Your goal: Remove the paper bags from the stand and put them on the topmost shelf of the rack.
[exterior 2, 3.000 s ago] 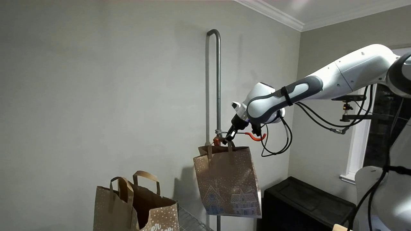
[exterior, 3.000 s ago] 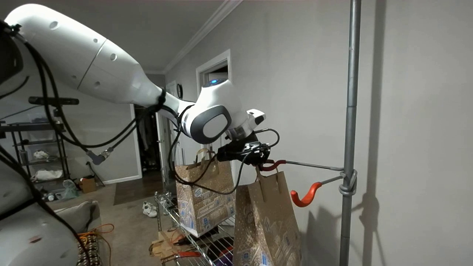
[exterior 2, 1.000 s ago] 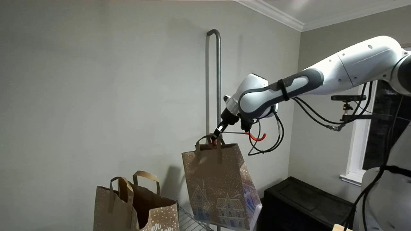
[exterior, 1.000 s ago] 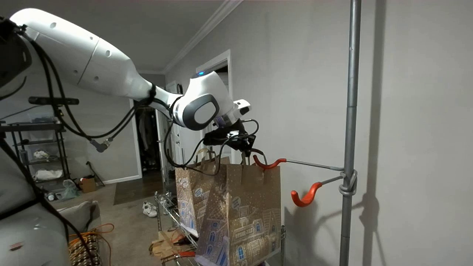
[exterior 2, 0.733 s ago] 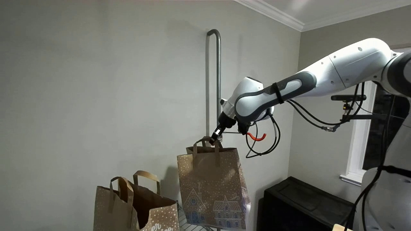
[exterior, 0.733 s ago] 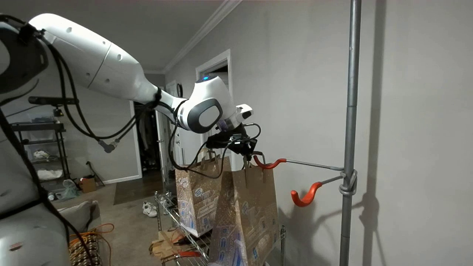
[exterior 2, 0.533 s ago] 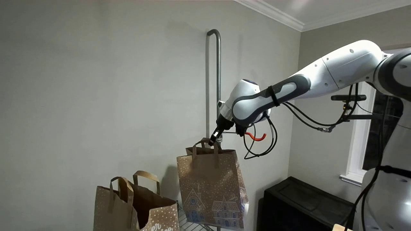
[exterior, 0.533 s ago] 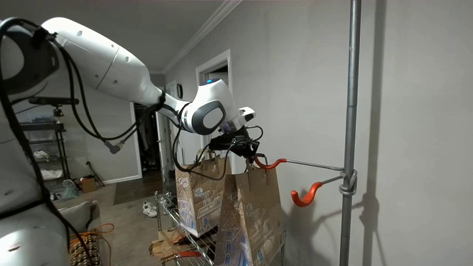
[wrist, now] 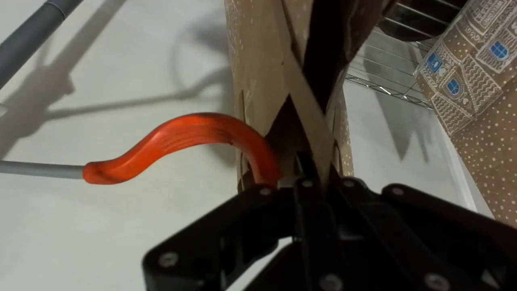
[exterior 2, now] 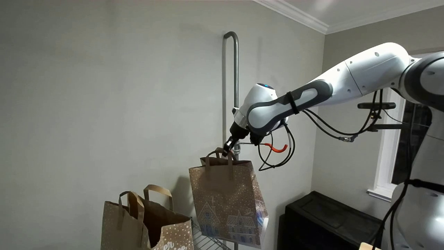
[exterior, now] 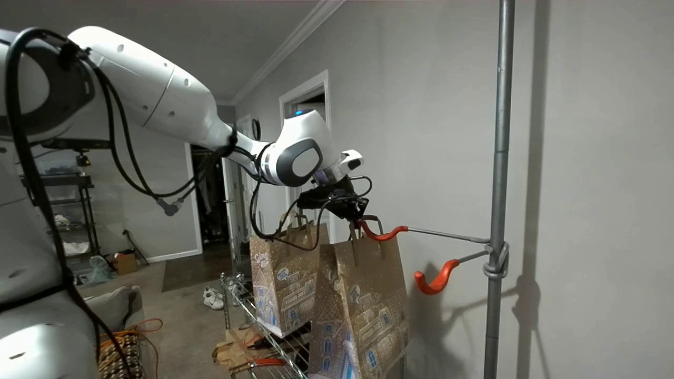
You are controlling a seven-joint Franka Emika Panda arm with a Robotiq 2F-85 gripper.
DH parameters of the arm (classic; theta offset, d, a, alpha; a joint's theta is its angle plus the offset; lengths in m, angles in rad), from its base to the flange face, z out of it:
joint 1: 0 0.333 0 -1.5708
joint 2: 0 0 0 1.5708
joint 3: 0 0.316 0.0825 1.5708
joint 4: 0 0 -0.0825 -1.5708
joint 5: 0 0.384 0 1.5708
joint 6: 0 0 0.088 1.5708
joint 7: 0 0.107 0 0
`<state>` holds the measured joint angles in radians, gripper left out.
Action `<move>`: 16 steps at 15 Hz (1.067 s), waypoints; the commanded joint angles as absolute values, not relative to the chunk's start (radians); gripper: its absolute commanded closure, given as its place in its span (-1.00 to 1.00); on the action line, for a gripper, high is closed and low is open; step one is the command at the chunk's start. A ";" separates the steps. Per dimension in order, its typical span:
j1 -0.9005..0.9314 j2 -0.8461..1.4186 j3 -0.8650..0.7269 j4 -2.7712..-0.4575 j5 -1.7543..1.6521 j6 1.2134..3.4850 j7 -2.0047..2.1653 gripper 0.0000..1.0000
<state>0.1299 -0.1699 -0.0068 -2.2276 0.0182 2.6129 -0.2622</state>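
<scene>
Paper bags (exterior 2: 222, 198): one stands on the rack (exterior: 226, 305), another hangs tilted near the stand (exterior: 503, 158)
Gripper (wrist: 325, 184): fingers clenched on the hanging bag's handle (wrist: 311, 121)
Hook (wrist: 190, 129): orange-red, right by the fingertips (touching or not, cannot tell)

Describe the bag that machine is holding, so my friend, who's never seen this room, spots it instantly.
From the tall grey pole, follow the rod to the orange-red hook beside the black gripper. Just below is a speckled brown paper bag. One handle is pinched in the gripper, while the neighbouring bag stands on the wire rack.
</scene>
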 commanded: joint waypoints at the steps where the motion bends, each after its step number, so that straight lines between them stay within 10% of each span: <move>1: 0.105 -0.180 0.041 -2.193 -0.023 2.533 -0.118 0.91; 16: 0.119 -0.118 0.151 -2.098 -0.052 2.447 0.226 0.91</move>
<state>0.1232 -0.1445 0.1386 -2.1341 -0.0534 2.4546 0.1803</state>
